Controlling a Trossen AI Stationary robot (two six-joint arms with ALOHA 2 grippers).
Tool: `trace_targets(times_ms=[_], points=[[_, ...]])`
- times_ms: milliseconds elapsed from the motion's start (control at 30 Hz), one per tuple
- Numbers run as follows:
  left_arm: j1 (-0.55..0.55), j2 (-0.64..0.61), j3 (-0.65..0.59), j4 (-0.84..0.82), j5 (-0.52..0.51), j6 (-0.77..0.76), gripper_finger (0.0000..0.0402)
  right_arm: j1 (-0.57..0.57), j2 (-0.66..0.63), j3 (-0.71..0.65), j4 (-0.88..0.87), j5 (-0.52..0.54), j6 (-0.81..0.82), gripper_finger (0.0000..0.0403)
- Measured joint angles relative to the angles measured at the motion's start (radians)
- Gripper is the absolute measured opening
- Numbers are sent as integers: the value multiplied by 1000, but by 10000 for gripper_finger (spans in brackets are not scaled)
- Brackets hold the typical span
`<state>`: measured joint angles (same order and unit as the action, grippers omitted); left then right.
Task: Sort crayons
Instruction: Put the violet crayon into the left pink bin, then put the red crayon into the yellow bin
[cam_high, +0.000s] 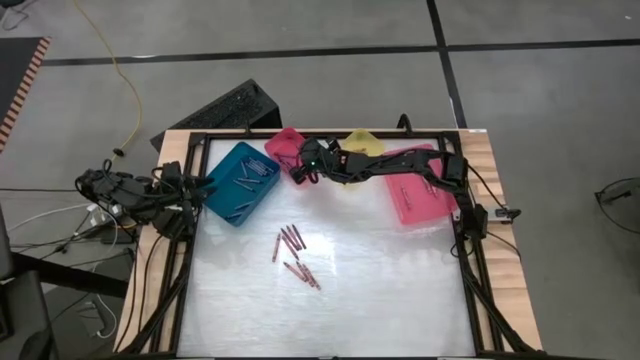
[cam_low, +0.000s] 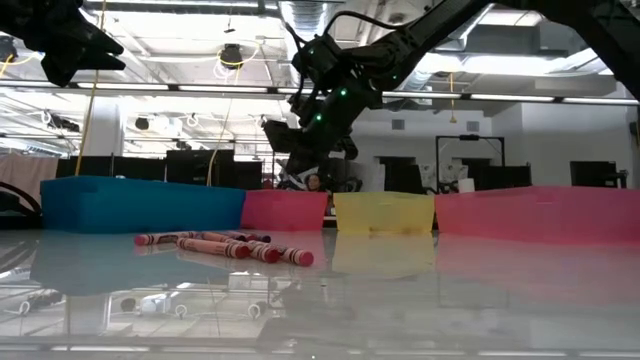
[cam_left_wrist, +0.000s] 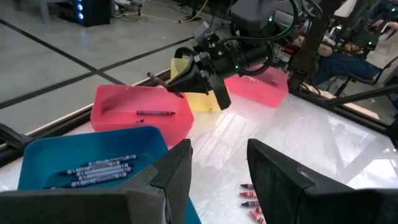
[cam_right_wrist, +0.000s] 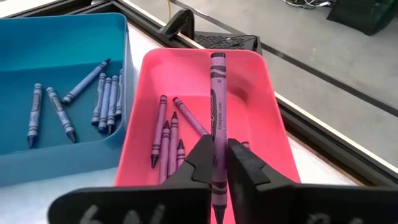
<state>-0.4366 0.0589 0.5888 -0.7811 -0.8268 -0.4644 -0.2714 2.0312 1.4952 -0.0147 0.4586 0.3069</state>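
Purple crayon (cam_right_wrist: 217, 106) between right gripper (cam_right_wrist: 217, 163) fingers, above small pink bin (cam_right_wrist: 261, 93) holding purple crayons. Right arm stretched across table rear. Teal bin (cam_right_wrist: 62, 37) holds blue crayons. Red crayons (cam_high: 293, 255) lie mid-table. Left gripper (cam_left_wrist: 217, 174) open beside teal bin.

purple crayon (cam_right_wrist: 217, 124) lower tip cut off by picture edge; teal bin (cam_right_wrist: 62, 93) cropped

Loose crayons (cam_high: 294, 256) lie mid-surface (cam_high: 400, 290); four bins (cam_high: 240, 182) line the twelve o'clock edge, the right tool (cam_high: 300, 172) above the second.
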Motion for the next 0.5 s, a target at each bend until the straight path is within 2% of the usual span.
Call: trace_targets(times_ms=[333,500], points=[[0,0,0,0,0,-3,145,-1,0,0,0,-5,-1,46],[0,0,0,0,0,-3,145,2,0,0,3,-45,-1,47]])
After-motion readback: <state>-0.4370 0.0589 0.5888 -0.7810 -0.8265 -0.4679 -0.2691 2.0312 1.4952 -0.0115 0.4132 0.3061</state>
